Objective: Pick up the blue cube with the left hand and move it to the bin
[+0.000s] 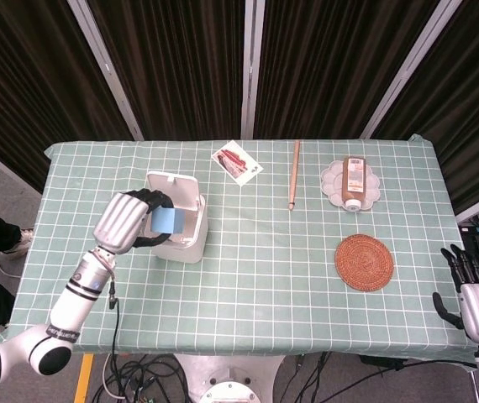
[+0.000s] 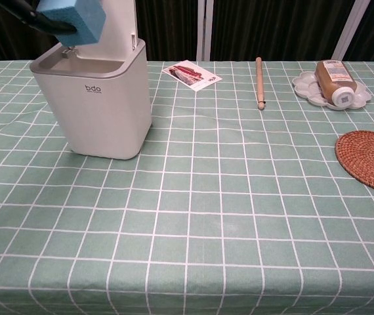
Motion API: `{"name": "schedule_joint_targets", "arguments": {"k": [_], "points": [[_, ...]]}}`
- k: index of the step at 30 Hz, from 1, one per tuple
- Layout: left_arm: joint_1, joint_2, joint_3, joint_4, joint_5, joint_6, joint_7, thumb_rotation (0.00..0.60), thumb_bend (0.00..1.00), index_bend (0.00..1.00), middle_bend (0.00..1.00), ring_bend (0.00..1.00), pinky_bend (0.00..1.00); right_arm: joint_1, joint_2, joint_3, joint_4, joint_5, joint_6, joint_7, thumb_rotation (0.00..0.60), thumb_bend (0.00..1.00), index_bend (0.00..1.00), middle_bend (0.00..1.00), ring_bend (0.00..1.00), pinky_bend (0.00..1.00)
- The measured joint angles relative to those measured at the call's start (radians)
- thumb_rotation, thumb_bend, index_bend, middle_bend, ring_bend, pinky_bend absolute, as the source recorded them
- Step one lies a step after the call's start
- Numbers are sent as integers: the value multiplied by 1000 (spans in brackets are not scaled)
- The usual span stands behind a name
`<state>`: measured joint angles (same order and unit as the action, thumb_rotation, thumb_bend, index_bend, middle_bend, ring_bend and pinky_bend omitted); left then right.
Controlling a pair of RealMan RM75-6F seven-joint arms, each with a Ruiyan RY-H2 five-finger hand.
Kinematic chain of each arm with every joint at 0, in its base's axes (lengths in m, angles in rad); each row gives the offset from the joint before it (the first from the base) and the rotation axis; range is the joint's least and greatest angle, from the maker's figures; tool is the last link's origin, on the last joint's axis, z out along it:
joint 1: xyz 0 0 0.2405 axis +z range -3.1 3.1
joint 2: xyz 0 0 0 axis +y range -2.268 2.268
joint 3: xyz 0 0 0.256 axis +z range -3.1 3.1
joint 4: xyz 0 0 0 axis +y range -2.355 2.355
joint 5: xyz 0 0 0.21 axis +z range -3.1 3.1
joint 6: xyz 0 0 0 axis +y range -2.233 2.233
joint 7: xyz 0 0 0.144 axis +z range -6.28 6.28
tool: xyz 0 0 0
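My left hand [image 1: 125,219] holds the blue cube [image 1: 169,220] in its dark fingers, raised over the left part of the white bin [image 1: 191,239]. In the chest view the blue cube [image 2: 72,20] hangs just above the bin's [image 2: 102,111] open mouth, with the fingers [image 2: 39,20] at the top left corner. The bin's lid stands upright at the back. My right hand [image 1: 477,300] hangs off the table's front right corner, fingers spread and holding nothing.
A printed card [image 1: 238,161], a wooden stick [image 1: 294,174], a brown bottle [image 1: 355,182] on a white scalloped dish [image 1: 330,179] and a round woven coaster [image 1: 365,262] lie on the green checked tablecloth to the right of the bin.
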<state>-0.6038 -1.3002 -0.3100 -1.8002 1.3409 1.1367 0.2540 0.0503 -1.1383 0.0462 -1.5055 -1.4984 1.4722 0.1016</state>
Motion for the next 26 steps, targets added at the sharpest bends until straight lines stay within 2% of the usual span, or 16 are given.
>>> {"name": "schedule_joint_targets", "arguments": {"k": [3, 7, 15, 20, 23, 26], "points": [[-3, -1, 7, 7, -3, -2, 11, 600, 116, 201, 213, 171, 367, 1, -2, 0, 5, 0, -3, 4, 600, 338, 0, 0, 0, 0], [11, 13, 19, -10, 8, 48, 8, 600, 34, 135, 185, 155, 348, 4, -5, -2, 4, -4, -6, -1, 600, 338, 0, 0, 0, 0], [70, 76, 68, -65, 50, 116, 8, 600, 14, 159, 191, 155, 338, 7, -8, -1, -7, -11, -4, -12, 600, 338, 0, 0, 0, 0], [195, 118, 156, -82, 78, 238, 40, 600, 10, 175, 195, 154, 296, 2, 5, 3, -11, -8, 10, -3, 600, 338, 0, 0, 0, 0], [294, 122, 222, -54, 100, 340, 59, 600, 3, 158, 175, 106, 229, 1, 6, 3, -12, -15, 15, -3, 600, 338, 0, 0, 0, 0], [386, 114, 284, 18, 110, 413, 75, 600, 0, 78, 61, 16, 108, 1, 5, 1, -20, -26, 19, -10, 600, 338, 0, 0, 0, 0]]}}
